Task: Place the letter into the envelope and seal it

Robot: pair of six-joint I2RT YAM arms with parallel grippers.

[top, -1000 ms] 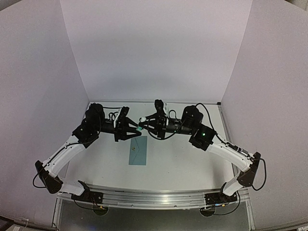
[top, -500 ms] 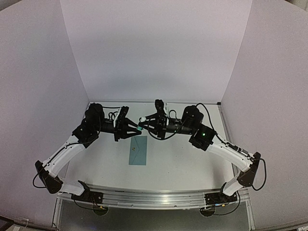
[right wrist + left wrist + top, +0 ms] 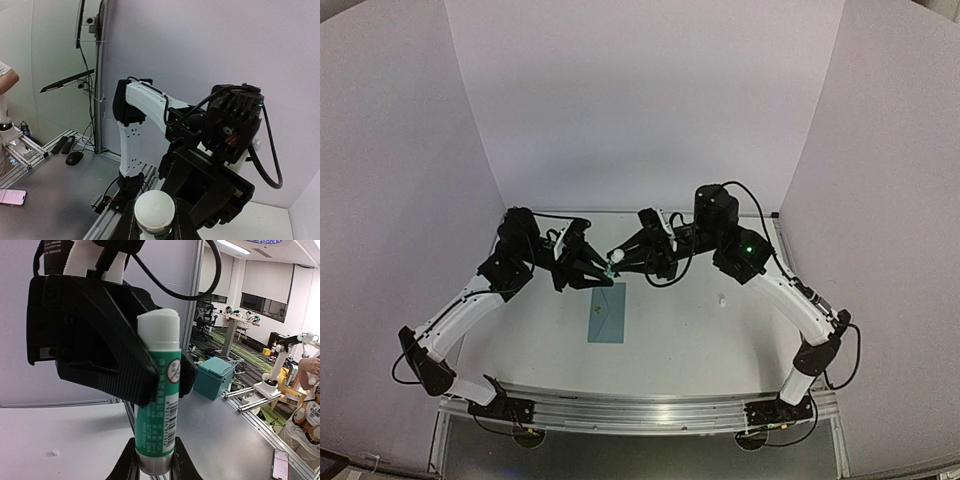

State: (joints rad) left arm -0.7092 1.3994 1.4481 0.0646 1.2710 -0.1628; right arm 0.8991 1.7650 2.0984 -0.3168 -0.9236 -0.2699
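left gripper (image 3: 154, 467): jaws are clamping the grey base of the glue stick (image 3: 157, 415); its own wrist view is showing the fingers (image 3: 125, 467) pressing on either side of the tube
right gripper (image 3: 155, 225): jaws are closing on the same stick at the white end – from the left wrist view its black fingers are wrapping the tube just below the white tip
glue stick: green label with barcode, white top; it is hanging in the air between the two grippers, which are meeting nose to nose above the far middle of the bench (image 3: 690, 345)
envelope (image 3: 608, 313): teal, lying flat on the bench, just nearer than the meeting grippers – neither gripper is touching it
white bit (image 3: 721, 297): small, sitting on the bench under the right arm, well apart from the envelope
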